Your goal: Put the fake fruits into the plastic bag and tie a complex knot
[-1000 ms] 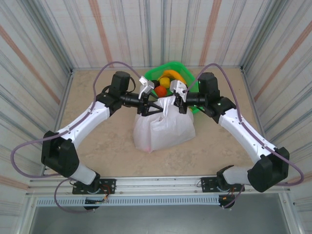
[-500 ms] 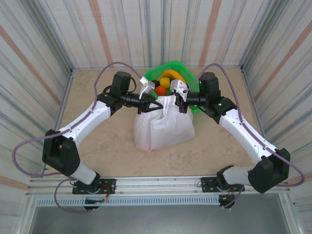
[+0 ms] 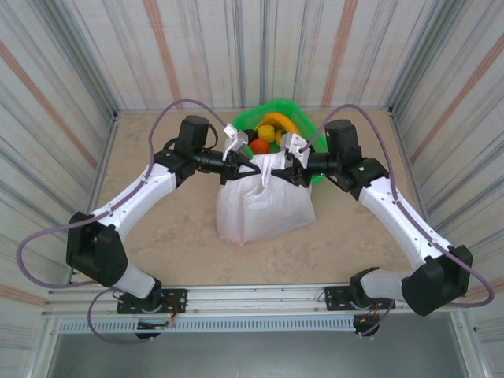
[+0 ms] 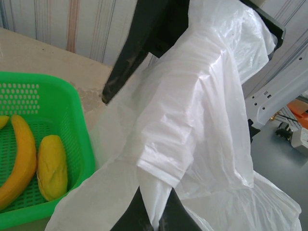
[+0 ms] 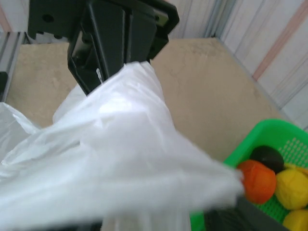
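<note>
Your left tool (image 3: 239, 168): clenched on the top of the thin white plastic bag (image 3: 264, 206).
Your right tool (image 3: 293, 168): released, bag film lying between its fingers.
Shiny plastic fruits (image 3: 268, 132): in the green mesh basket (image 3: 298, 118).

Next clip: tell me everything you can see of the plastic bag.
The plastic bag is thin, white, translucent, crinkled film. It stands slumped on the tan table, just in front of the green basket, its body bulging low and wide. Its top is drawn up into bunched film stretched between the two grippers: the left gripper is shut on one bunch, and film drapes over the right gripper, whose grip cannot be judged.
</note>
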`<state>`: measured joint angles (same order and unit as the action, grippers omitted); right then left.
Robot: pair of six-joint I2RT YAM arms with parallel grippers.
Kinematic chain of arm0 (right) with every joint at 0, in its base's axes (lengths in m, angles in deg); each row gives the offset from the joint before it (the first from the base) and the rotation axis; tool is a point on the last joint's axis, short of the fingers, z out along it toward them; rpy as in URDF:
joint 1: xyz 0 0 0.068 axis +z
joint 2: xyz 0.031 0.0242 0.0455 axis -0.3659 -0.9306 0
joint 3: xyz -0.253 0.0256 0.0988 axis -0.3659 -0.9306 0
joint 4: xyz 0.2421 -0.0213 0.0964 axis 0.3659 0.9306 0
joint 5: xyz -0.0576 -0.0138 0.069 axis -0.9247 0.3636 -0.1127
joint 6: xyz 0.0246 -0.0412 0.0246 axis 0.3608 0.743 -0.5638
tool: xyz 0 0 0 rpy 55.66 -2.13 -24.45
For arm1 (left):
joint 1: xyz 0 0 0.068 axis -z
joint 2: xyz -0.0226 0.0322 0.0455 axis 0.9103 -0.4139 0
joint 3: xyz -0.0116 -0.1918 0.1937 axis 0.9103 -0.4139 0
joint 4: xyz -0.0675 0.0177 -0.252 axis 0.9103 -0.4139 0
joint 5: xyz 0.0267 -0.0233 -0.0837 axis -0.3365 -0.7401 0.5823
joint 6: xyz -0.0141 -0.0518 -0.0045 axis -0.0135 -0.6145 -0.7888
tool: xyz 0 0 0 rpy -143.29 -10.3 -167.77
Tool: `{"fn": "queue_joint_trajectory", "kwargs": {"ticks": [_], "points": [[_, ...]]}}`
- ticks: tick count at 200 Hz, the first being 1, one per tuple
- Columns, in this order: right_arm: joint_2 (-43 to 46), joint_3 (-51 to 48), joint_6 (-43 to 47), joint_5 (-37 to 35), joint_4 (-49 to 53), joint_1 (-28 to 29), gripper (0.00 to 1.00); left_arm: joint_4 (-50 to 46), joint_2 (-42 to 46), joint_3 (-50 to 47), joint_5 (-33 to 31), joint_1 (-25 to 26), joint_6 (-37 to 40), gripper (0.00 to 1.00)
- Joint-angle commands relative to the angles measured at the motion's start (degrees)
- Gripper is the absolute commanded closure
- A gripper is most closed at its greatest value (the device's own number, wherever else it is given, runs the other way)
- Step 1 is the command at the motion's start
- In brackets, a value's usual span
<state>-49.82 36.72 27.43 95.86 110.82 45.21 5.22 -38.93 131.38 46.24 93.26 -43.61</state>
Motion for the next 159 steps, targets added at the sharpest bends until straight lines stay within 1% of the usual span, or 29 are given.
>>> {"fn": "queue_joint_trajectory", "kwargs": {"ticks": [1,35,50,71,93,127,159], "points": [[3.6,2.4,1.6,-1.7,9.2,-1.2,0.36,-1.9,1.8,1.5,-0.8,-0.5,3.5,1.00],[5.9,6.6,2.1,-1.0,19.1,-3.3,0.16,-2.8,2.0,1.6,-1.6,-0.5,6.1,1.00],[5.4,10.8,1.8,0.8,23.9,-3.9,0.09,-3.2,1.9,1.8,-1.6,-0.5,7.4,1.00],[2.6,17.0,0.6,2.3,28.5,-4.0,0.04,-3.0,1.9,1.5,-1.7,-0.5,9.2,1.00],[-1.8,22.6,0.1,-0.1,32.0,-2.8,0.00,-3.3,2.0,1.6,-1.6,-0.5,10.9,1.00],[-9.8,31.1,-0.1,-2.7,37.1,0.0,0.01,-3.3,1.9,1.4,-1.7,-0.5,12.9,1.00],[-15.3,35.3,-0.7,-3.2,39.9,1.7,0.01,-3.6,1.7,1.7,-2.0,-0.4,14.5,1.00]]}}
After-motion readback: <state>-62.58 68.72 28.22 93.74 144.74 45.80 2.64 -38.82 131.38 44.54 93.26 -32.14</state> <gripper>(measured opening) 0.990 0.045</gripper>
